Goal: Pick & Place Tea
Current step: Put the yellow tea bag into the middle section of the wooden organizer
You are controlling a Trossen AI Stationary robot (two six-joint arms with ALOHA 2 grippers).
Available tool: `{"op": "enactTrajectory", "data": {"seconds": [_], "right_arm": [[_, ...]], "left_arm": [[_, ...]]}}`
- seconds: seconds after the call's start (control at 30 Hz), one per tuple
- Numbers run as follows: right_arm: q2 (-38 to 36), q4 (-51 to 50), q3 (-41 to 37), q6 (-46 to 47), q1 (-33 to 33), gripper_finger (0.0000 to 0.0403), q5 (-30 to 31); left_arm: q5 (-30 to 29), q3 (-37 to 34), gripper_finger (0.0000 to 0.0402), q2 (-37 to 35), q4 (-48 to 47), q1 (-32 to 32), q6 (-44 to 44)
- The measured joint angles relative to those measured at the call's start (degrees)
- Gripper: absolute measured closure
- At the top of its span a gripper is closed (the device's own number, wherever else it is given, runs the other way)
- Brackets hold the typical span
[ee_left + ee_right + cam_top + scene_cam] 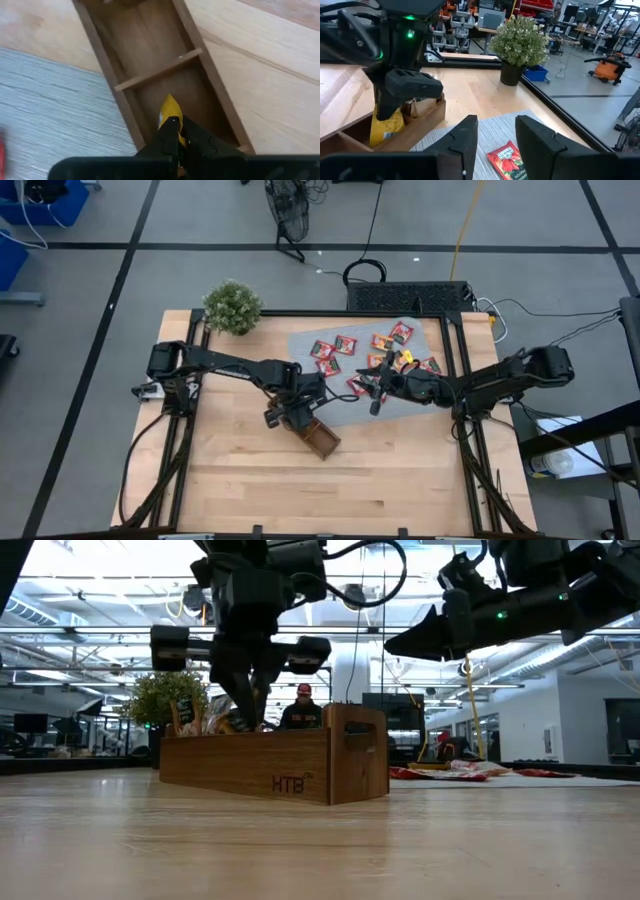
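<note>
A brown wooden tray (pixel 322 438) lies slantwise at mid-table, next to a grey mat (pixel 300 342). My left gripper (pixel 290 410) hangs over the tray's middle, shut on a yellow-orange tea sachet (pixel 170 109). Several red tea sachets (pixel 345 343) lie flat on the mat. My right gripper (pixel 495 137) stands open and level above the mat, with nothing between its fingers. One red sachet (pixel 509 160) lies on the mat below it. My left gripper pinches the sachet's upper end (pixel 173 122) between its two fingers, coming steeply from above. The sachet hangs below the fingers, and its lower end (pixel 386 134) reaches down into the tray's middle compartment. Whether it touches the tray's floor, I cannot tell.
A potted plant (pixel 232 307) stands at the far left corner. A cross wall (pixel 157 72) divides the tray into compartments. Bare wood (pixel 400 470) lies on the table's near side. A dark frame (pixel 460 370) runs along the table's edges.
</note>
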Motion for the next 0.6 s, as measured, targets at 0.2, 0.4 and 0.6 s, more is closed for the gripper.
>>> {"op": "enactTrajectory", "data": {"seconds": [0.2,0.4,0.6], "right_arm": [[0.05,-0.22,0.00,0.51,0.00,0.0284,0.00],[0.05,-0.89,0.00,1.58,0.00,0.0284,-0.02],[0.05,-1.20,0.02,1.80,0.00,0.0284,-0.04]], "left_arm": [[-0.05,0.00,0.0395,-0.22,2.52,-0.13,-0.82],[-0.37,0.00,0.0359,-0.22,3.52,-0.11,-2.30],[-1.79,0.00,0.0331,-0.22,3.51,-0.11,-4.24]]}}
